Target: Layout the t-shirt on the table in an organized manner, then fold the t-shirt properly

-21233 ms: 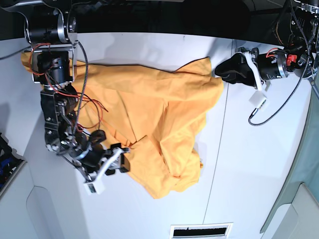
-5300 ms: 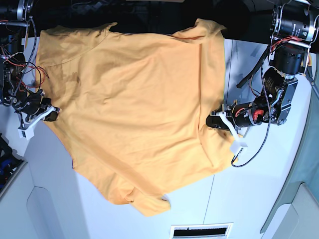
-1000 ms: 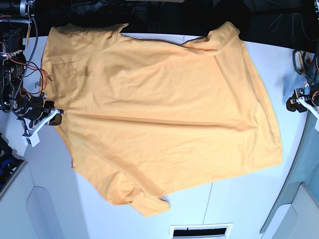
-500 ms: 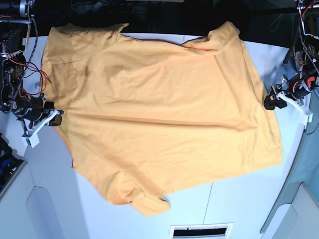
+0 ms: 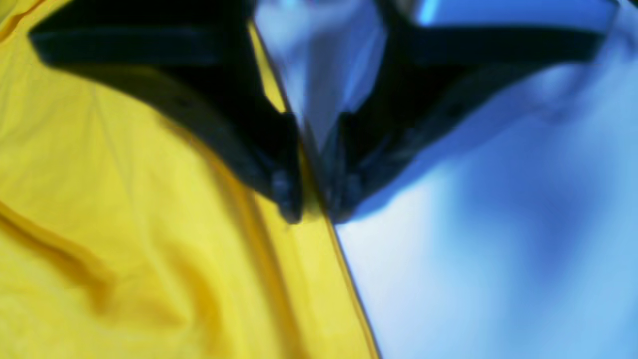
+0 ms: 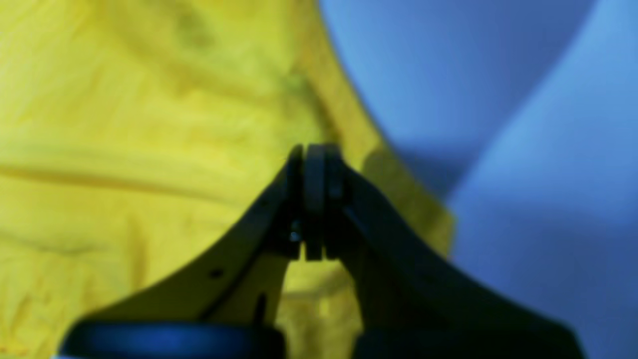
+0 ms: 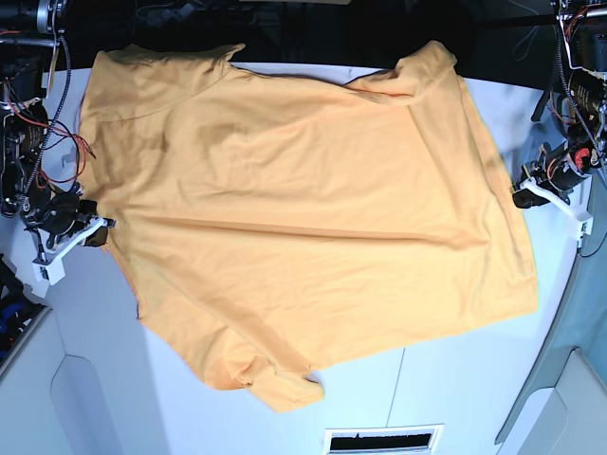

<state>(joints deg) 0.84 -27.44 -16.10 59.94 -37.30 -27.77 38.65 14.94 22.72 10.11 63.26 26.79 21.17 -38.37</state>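
I have the t-shirt (image 7: 303, 218) spread nearly flat across the table (image 7: 474, 379), its top edge lying close to the far dark side and one sleeve bunched at the near edge. My left pincer (image 5: 309, 209) sits at the shirt's side hem on the base view's right; the wrist view shows its tips drawn close with the hem edge lying in the narrow gap, so I read it as closing on the t-shirt but not yet pinching it. My right pincer (image 6: 311, 199) is on the opposite side hem, its tips pressed tight together over the fabric; that view is blurred, and though cloth lies right under and around the tips, I cannot see a fold between them, so I won't claim it holds anything.

What worries me from here:
- The left pincer is closing on only a thin sliver of hem. If I pull sideways to flatten the cloth, that edge could slip out and leave the wrinkle running across the middle.
- If the right side isn't truly gripping, tension from the left would drag the whole shirt across the table instead of stretching it.
- The top edge lies close to the far side; any pull toward that side could let fabric slide off.
- The bunched sleeve near the front will fold in crooked unless I smooth it first.

As for writing: I can read no brand, label or print anywhere on the shirt, the table or the arms in these views
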